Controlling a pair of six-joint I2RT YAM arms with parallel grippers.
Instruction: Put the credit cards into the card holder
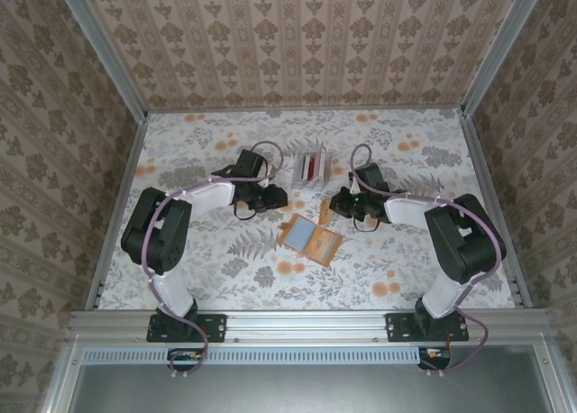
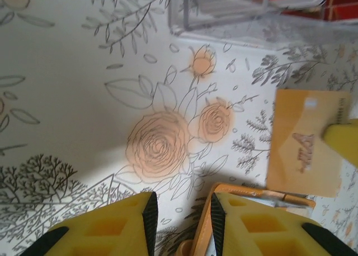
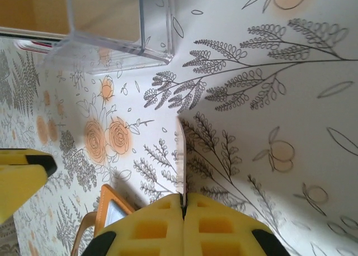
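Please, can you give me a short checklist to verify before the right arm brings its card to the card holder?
1. The right gripper is shut on the card: ok.
2. The card holder lies open, grey-blue inside up: ok.
3. The left gripper is open, with nothing between its fingers: ok.
4. The card is apart from the clear rack: ok.
5. The card's lower edge is lined up with a pocket: cannot tell.
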